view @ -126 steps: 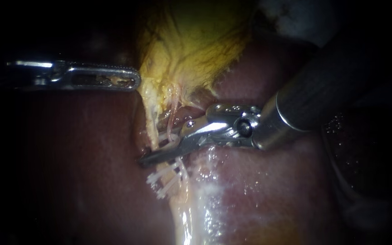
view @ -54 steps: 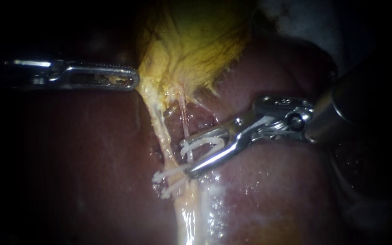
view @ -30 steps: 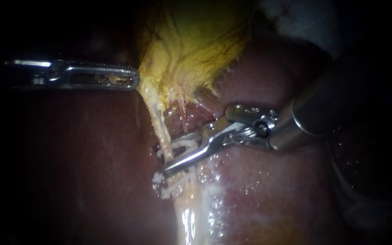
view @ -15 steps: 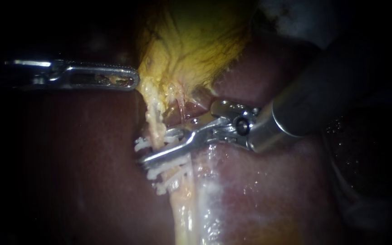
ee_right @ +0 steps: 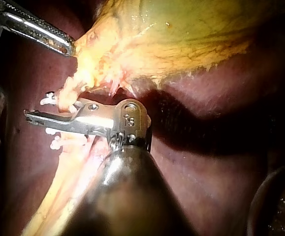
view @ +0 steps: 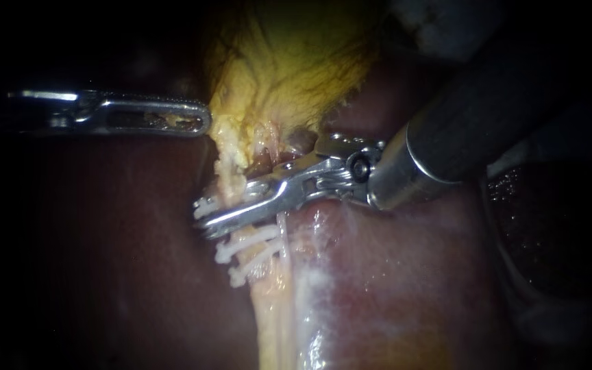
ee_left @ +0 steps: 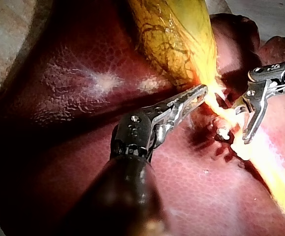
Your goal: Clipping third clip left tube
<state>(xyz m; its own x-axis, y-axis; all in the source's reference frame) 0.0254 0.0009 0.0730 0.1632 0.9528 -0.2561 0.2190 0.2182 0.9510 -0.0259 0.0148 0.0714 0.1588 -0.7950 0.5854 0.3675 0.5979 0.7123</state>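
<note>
Pale tube (view: 231, 171) bearing two clips (view: 248, 252) lies between right instrument's (view: 207, 218) jaws gripping a third clip (view: 202, 205); left instrument's (view: 203, 123) jaws clamp gallbladder (view: 289, 62) edge beside open liver (view: 412, 274).

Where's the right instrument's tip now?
Endoscope view, left of centre: right instrument lies across the left tube, just above two white clips and below the gallbladder.

Place: surgical practice bench, with organs lying outside a body
Organs: dark red liver (view: 392, 288) filling the endoscope view; yellow gallbladder (view: 289, 62) at 12 o'clock
Tools: left instrument (view: 200, 125) from 9 o'clock holding the gallbladder; right instrument (view: 205, 218) from 2 o'clock carrying a white clip (view: 203, 205)
Surround: pale tabletop (ee_left: 275, 14) past the liver
</note>
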